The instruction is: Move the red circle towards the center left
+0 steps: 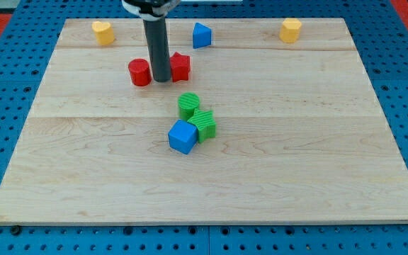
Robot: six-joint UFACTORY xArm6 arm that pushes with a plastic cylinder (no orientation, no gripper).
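Observation:
The red circle lies on the wooden board in the upper left part of the view. My tip stands just right of it, between it and a red star-like block. The rod appears to touch or nearly touch both red blocks; I cannot tell which.
A green circle, a green block and a blue cube cluster at the middle. A yellow block lies at the top left, a blue block at the top middle, a yellow block at the top right.

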